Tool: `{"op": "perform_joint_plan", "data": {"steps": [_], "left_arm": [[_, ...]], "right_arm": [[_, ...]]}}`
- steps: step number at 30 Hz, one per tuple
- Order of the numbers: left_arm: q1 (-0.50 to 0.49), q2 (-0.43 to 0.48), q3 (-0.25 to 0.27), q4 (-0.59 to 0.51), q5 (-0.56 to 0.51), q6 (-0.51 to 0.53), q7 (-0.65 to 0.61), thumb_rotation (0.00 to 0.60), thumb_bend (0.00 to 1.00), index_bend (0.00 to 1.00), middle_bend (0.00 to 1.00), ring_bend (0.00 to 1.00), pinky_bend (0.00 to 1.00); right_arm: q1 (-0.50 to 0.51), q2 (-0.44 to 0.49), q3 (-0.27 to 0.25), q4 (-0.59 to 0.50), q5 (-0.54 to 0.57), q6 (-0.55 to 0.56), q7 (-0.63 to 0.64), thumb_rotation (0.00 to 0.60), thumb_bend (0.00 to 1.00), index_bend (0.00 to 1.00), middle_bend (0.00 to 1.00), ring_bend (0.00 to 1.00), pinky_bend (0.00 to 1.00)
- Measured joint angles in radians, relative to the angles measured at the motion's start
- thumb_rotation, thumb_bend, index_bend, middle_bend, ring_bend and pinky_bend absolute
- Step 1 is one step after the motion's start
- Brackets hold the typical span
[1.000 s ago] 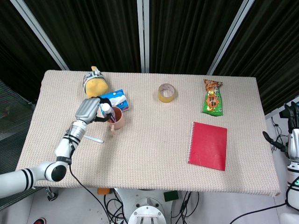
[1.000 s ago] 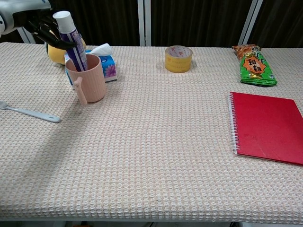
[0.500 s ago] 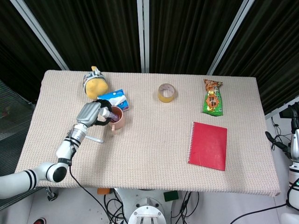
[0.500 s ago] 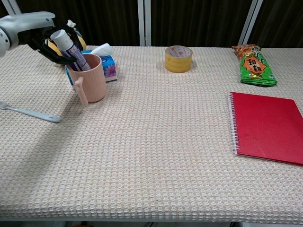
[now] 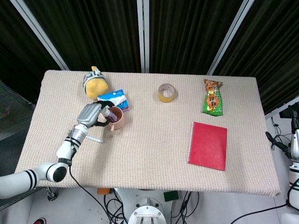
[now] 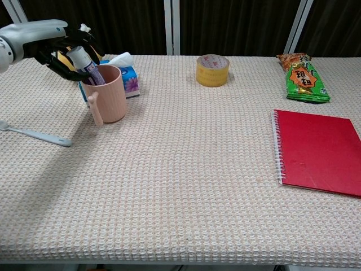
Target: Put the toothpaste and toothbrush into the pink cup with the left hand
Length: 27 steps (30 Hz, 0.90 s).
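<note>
A: Where is the toothpaste (image 6: 84, 63)?
B: It stands tilted in the pink cup (image 6: 107, 96), its white cap leaning toward the table's left edge. The left hand (image 6: 59, 44) is at its top, fingers curled round the tube's upper part.

A: And the toothbrush (image 6: 35, 134)?
B: It lies flat on the table (image 6: 186, 186), near the cup on its handle side, apart from it.

A: What sits around the cup?
B: A tissue pack (image 6: 127, 73) just behind it, a yellow plush toy (image 5: 95, 83) beyond that. Well apart are a roll of tape (image 6: 212, 70), a green snack bag (image 6: 302, 74) and a red notebook (image 6: 317, 151).

A: The right hand (image 5: 294, 133)?
B: It shows only at the head view's right edge, off the table; I cannot tell how its fingers lie
</note>
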Motion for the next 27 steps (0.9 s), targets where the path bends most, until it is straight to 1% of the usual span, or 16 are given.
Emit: {"op": "perform_joint_plan", "data": {"steps": [5, 8, 11, 12, 14, 15, 17, 19, 21, 24, 27], "left_arm": [[0.008, 0.005, -0.002, -0.019, 0.022, 0.026, -0.001, 0.6, 0.32, 0.23, 0.26, 0.2, 0.27], [0.02, 0.015, -0.004, -0.045, 0.058, 0.076, 0.007, 0.6, 0.32, 0.22, 0.23, 0.17, 0.26], [0.044, 0.032, -0.004, -0.072, 0.107, 0.167, 0.027, 0.6, 0.32, 0.22, 0.23, 0.17, 0.26], [0.06, 0.043, -0.003, -0.084, 0.127, 0.214, 0.041, 0.6, 0.32, 0.23, 0.24, 0.17, 0.27], [0.093, 0.071, 0.006, -0.109, 0.157, 0.287, 0.074, 0.6, 0.32, 0.26, 0.25, 0.18, 0.29], [0.123, 0.099, 0.017, -0.128, 0.174, 0.332, 0.102, 0.6, 0.32, 0.29, 0.25, 0.18, 0.3], [0.175, 0.144, 0.046, -0.155, 0.192, 0.38, 0.143, 0.6, 0.32, 0.32, 0.25, 0.18, 0.32], [0.239, 0.185, 0.096, -0.175, 0.209, 0.407, 0.17, 0.6, 0.32, 0.35, 0.28, 0.2, 0.32], [0.298, 0.208, 0.151, -0.178, 0.223, 0.429, 0.177, 0.6, 0.32, 0.41, 0.31, 0.21, 0.32], [0.362, 0.205, 0.202, -0.157, 0.241, 0.454, 0.159, 0.6, 0.32, 0.43, 0.31, 0.21, 0.32], [0.387, 0.166, 0.225, -0.108, 0.277, 0.473, 0.135, 0.6, 0.32, 0.42, 0.31, 0.21, 0.32]], "right_arm": [[-0.002, 0.003, 0.002, -0.004, -0.001, 0.003, -0.001, 0.6, 0.45, 0.0, 0.0, 0.0, 0.0], [-0.002, 0.006, 0.003, -0.011, -0.004, 0.009, -0.003, 0.6, 0.45, 0.0, 0.0, 0.0, 0.0], [-0.005, 0.014, 0.005, -0.025, -0.013, 0.026, -0.006, 0.6, 0.45, 0.0, 0.0, 0.0, 0.0], [-0.006, 0.018, 0.006, -0.031, -0.016, 0.032, -0.007, 0.6, 0.45, 0.0, 0.0, 0.0, 0.0], [-0.009, 0.03, 0.009, -0.046, -0.023, 0.047, -0.009, 0.6, 0.45, 0.0, 0.0, 0.0, 0.0], [-0.011, 0.036, 0.01, -0.053, -0.026, 0.053, -0.01, 0.6, 0.44, 0.0, 0.0, 0.0, 0.0], [-0.016, 0.049, 0.012, -0.069, -0.031, 0.066, -0.014, 0.6, 0.44, 0.0, 0.0, 0.0, 0.0], [-0.019, 0.058, 0.014, -0.08, -0.034, 0.073, -0.021, 0.6, 0.44, 0.0, 0.0, 0.0, 0.0], [-0.022, 0.063, 0.017, -0.093, -0.035, 0.079, -0.026, 0.6, 0.43, 0.0, 0.0, 0.0, 0.0], [-0.025, 0.065, 0.018, -0.12, -0.04, 0.092, -0.03, 0.6, 0.43, 0.0, 0.0, 0.0, 0.0], [-0.027, 0.066, 0.017, -0.151, -0.052, 0.105, -0.044, 0.6, 0.43, 0.0, 0.0, 0.0, 0.0]]}}
